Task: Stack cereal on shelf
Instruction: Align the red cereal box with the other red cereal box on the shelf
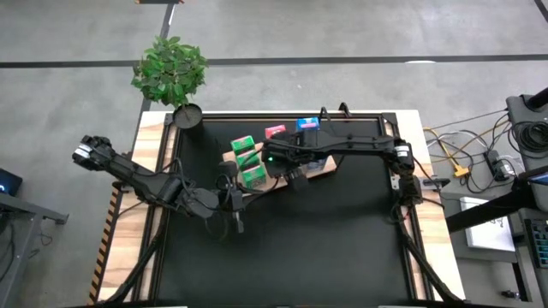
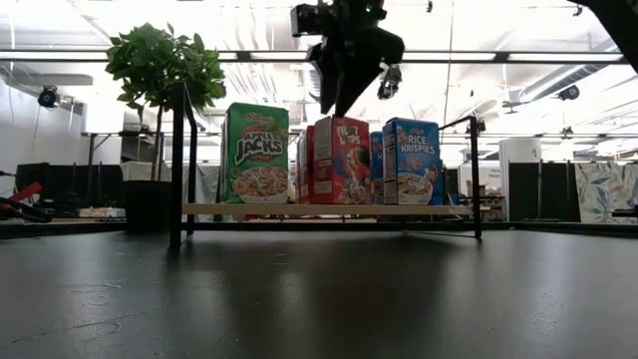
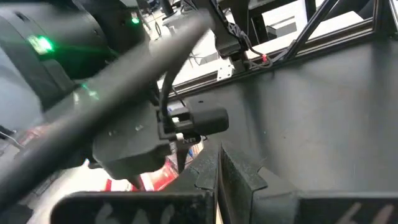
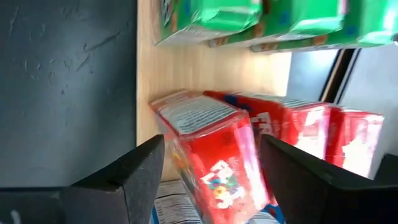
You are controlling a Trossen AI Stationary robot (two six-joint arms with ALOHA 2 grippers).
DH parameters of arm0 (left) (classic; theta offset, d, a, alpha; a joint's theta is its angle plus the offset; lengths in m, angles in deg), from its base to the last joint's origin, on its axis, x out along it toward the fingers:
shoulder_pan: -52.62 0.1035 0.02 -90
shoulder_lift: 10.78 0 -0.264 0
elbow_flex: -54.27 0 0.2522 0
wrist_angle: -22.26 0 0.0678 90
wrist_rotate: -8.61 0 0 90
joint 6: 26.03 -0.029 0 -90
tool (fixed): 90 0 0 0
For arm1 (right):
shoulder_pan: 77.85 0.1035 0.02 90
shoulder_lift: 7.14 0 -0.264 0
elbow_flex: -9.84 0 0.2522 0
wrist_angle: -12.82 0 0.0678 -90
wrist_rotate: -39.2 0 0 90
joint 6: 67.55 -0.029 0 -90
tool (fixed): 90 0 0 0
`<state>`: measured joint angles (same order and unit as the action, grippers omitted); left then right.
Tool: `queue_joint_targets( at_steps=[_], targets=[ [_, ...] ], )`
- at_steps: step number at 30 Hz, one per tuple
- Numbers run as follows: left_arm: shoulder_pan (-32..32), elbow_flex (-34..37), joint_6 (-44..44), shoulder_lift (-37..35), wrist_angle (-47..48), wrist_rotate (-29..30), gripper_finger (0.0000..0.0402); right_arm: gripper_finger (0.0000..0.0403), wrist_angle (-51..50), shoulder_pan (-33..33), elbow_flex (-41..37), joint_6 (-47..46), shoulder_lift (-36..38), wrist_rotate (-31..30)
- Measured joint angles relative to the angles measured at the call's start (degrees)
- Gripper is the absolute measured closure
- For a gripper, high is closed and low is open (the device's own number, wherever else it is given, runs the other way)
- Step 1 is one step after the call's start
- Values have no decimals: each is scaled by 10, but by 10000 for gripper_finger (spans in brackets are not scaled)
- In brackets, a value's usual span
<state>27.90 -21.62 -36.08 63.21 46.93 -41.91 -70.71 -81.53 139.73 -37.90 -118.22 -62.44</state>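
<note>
The light-wood shelf board (image 1: 322, 168) (image 2: 299, 209) lies at the far middle of the black mat. Green boxes (image 1: 247, 159) (image 4: 249, 18), red boxes (image 2: 339, 160) (image 4: 292, 124) and blue boxes (image 1: 306, 128) (image 2: 411, 160) stand upright on it by their bottom ends. My right gripper (image 1: 289, 171) (image 2: 339, 100) (image 4: 211, 180) hangs open just above the front red box (image 4: 208, 149), one finger on either side of it, apart from it. My left gripper (image 1: 233, 221) (image 3: 219, 168) waits shut over the mat, near-left of the board.
A potted plant (image 1: 171, 73) (image 2: 159, 70) stands at the far left corner. Black frame posts (image 2: 177, 160) (image 2: 474, 170) rise beside the board. The mat's near half (image 1: 325, 248) is bare. Cables (image 1: 471, 162) lie off the table's right edge.
</note>
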Motion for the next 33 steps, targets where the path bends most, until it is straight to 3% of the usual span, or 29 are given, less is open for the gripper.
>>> queue_joint_targets(
  at_steps=[9,17,20,25,33],
  targets=[
    [0,0,4,0,0,0,402,156,-43,0,60,-15,0,0],
    [0,6,29,3,1,0,402,250,-58,0,41,-82,52,15],
    [0,7,33,13,1,0,402,293,-16,1,-26,-101,90,16],
    [0,7,55,30,-4,0,402,348,136,19,-189,-107,183,16],
    [10,7,77,62,-45,0,389,381,420,77,-457,-117,327,16]
  ],
)
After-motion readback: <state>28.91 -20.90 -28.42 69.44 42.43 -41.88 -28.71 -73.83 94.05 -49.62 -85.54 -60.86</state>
